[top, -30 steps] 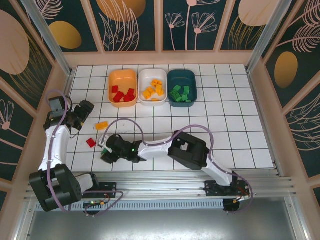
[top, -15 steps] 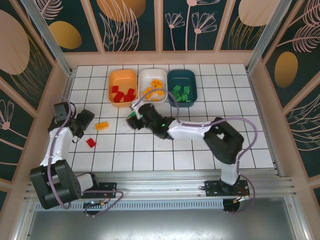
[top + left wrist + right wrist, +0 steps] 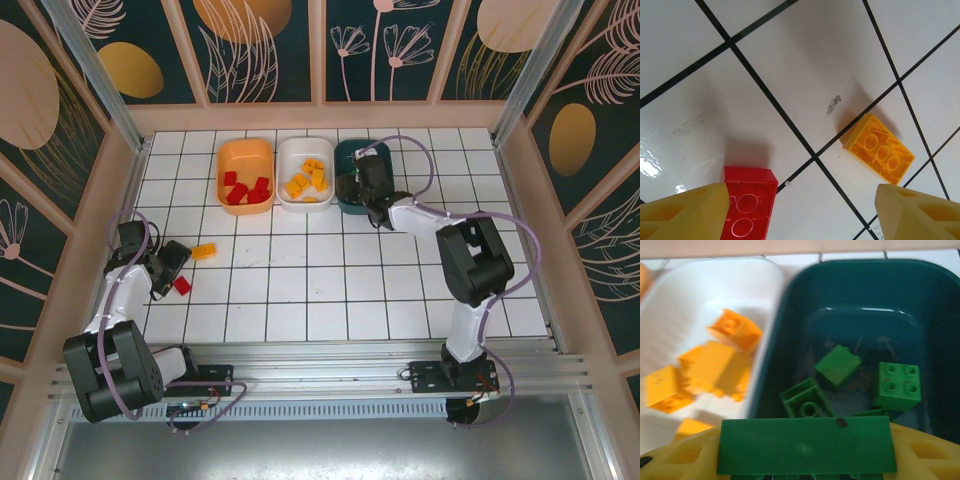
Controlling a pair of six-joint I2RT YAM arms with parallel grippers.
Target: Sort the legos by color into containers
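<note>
Table's (image 3: 450,160) far edge: right gripper (image 3: 363,187) pinches a green brick (image 3: 805,445) over the matching teal tray (image 3: 865,280). Left gripper (image 3: 801,211) gapes empty above a red brick (image 3: 750,202).

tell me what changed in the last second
The right gripper, shut on a green brick, swung from the near left of the table away and right to above the dark teal tray. The left gripper drew slightly nearer, open above the red brick and orange brick. Those two bricks, the orange tray and the white tray stayed put.
</note>
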